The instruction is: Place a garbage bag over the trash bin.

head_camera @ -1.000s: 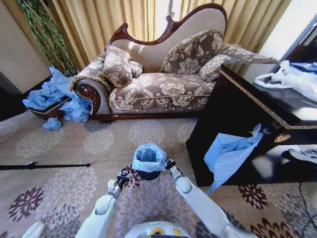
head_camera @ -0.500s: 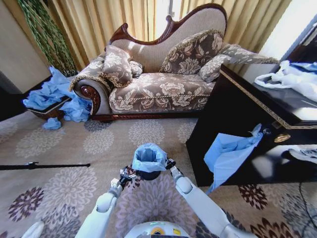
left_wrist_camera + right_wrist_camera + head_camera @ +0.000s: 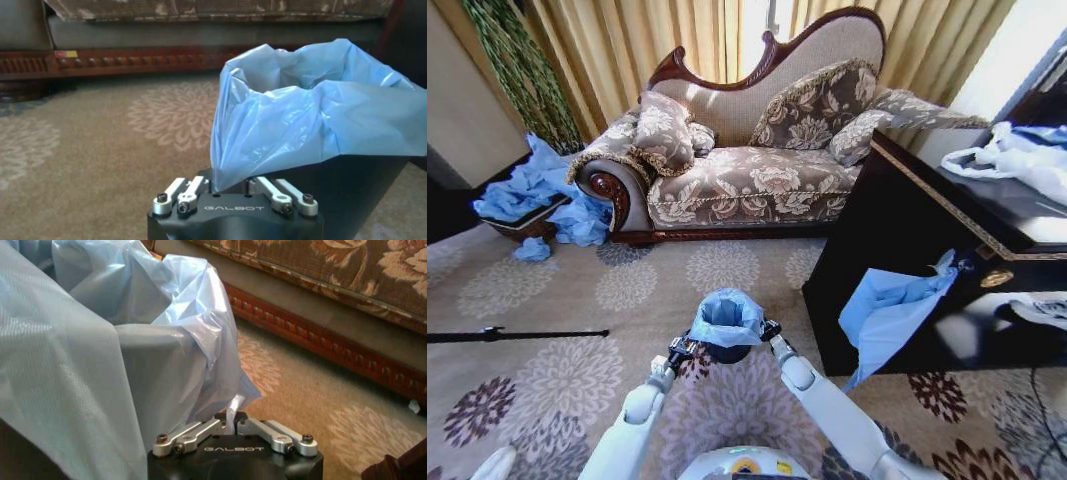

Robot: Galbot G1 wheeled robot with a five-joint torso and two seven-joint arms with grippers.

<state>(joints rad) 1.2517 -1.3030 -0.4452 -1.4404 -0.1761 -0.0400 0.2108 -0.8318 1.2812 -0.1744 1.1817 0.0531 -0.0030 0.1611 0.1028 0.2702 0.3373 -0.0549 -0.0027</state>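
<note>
Light-blue crinkly plastic garbage bag draped over small black cylindrical trash bin on patterned carpet. Left gripper shifted closer, fingers closing on bag's hem; right gripper pinching plastic. Cuff apparently nearly seated round rim.

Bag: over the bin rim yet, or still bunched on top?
Over the rim. The bag is spread open and draped down the bin sides; the left gripper is closing on its hem and the right gripper pinches it.
</note>
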